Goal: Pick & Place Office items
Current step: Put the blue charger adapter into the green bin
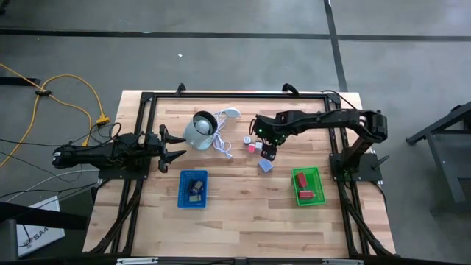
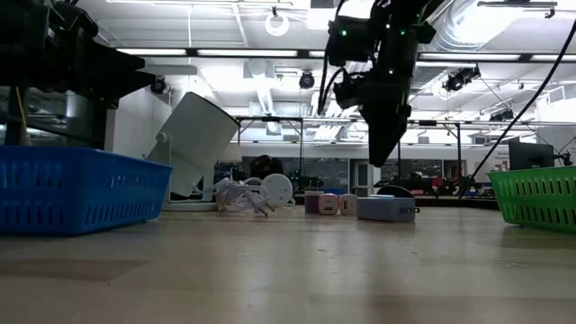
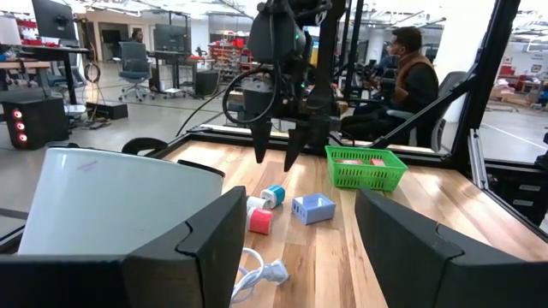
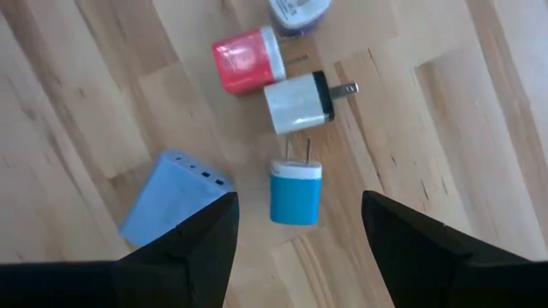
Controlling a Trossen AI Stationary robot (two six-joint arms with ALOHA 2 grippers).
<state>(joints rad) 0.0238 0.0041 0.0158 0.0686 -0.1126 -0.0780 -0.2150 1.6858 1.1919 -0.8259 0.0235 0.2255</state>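
Two trays already hold stuff: blue tray has a dark piece plus something tan in it, green tray has two red pieces. So the task looks partly done, well short of finished.

Right tool hangs over the loose cluster mid-surface, fingers spread, nothing between them. Directly below its gap in the right wrist view: teal charger block, prongs facing away from the tool. Just beyond it sits the white block, prongs out to the side, touching or nearly touching the red block. Another pale piece is cut off past those. Pale-blue block lies beside the tool's one finger, slightly apart from the teal one.

Judgement: teal block is the next pick; tool is lined up but not down on it yet. At least five pieces remain on the surface.

Left tool waits at its own side, released and empty, with the grey-white round object and its white cord right in front of it. Neither is a task item.
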